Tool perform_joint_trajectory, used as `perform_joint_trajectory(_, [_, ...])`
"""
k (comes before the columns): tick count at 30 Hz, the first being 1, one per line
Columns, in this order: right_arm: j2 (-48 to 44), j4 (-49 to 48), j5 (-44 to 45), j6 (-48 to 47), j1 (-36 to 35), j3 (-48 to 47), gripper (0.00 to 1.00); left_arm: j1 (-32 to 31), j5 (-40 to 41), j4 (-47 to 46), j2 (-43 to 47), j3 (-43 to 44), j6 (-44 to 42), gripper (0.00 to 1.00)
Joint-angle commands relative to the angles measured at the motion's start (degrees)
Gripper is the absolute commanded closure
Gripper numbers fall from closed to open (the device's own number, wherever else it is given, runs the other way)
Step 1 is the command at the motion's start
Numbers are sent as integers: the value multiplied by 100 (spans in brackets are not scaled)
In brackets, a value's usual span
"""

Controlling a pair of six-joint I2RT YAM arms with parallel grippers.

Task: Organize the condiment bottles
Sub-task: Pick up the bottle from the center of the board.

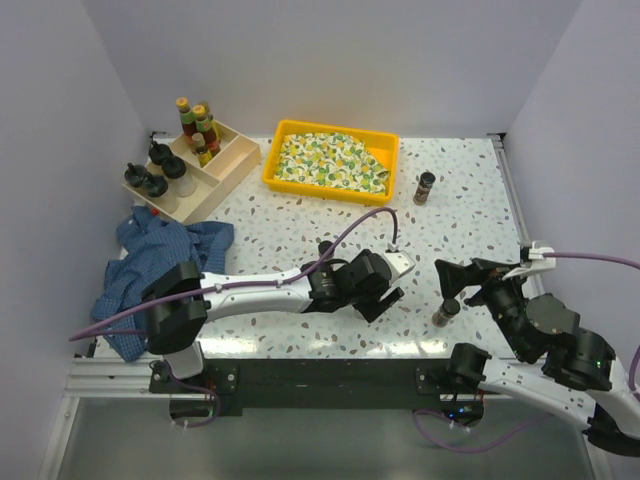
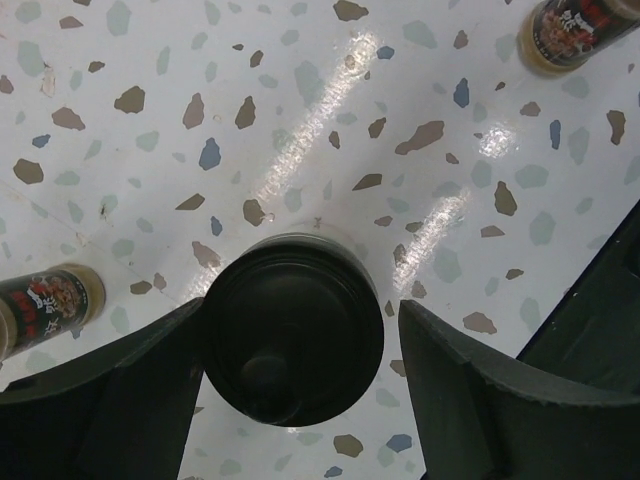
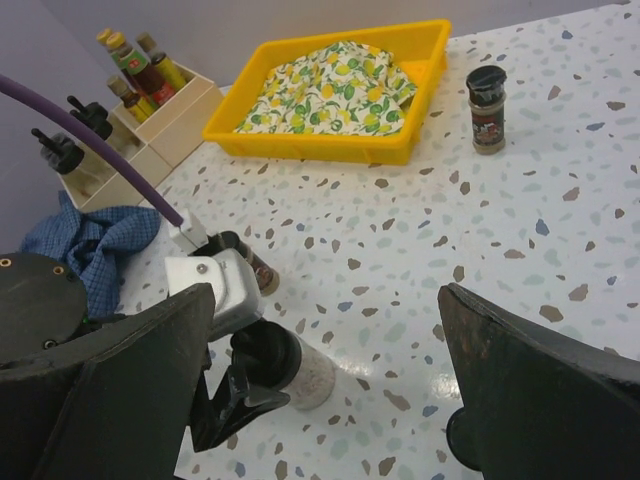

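Note:
A clear squat bottle with a black knobbed cap (image 2: pixel 293 340) stands on the table between the fingers of my left gripper (image 2: pixel 300 312). The left finger touches the cap and a gap remains on the right side, so the jaws are open around it. The right wrist view shows this bottle (image 3: pixel 305 368) under the left gripper (image 3: pixel 232 335). Brown spice jars stand nearby (image 2: pixel 575 30) (image 2: pixel 45 305) (image 3: pixel 255 265), with another far right (image 1: pixel 425 187). My right gripper (image 1: pixel 465 285) is open and holds nothing, with a spice jar (image 1: pixel 447 310) just beside it.
At the back left, a pale wooden divided box (image 1: pixel 235 165) holds slim sauce bottles (image 1: pixel 197 125) and clear black-capped bottles (image 1: pixel 160 175). A yellow tray (image 1: pixel 285 130) with a patterned cloth sits at the back centre. A blue checked cloth (image 1: pixel 150 265) lies at the left.

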State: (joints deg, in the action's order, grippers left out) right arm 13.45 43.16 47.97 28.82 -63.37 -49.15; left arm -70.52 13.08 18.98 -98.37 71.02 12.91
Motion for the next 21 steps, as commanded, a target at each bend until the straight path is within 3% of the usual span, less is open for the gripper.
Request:
perform_joint_trajectory(1, [-45, -9, 205, -8, -35, 54, 2, -14, 247, 26, -95, 236, 63, 22])
perform_joint_trajectory(6, [-62, -27, 222, -25, -26, -16, 1, -14, 344, -17, -86, 175, 45, 34])
perform_joint_trajectory(9, [-62, -35, 161, -52, -26, -16, 1, -14, 335, 52, -25, 122, 124, 48])
perform_joint_trajectory(10, [-53, -44, 134, -69, -26, -7, 1, -14, 344, 131, 19, 113, 177, 59])
perform_joint_trajectory(16, [-53, -141, -6, -34, -35, 45, 1, -23, 432, 1009, 527, -192, 871, 98])
perform_joint_trajectory(21, [-1, -246, -6, -60, -26, 107, 1, -23, 633, 1501, 1345, -800, 1642, 100])
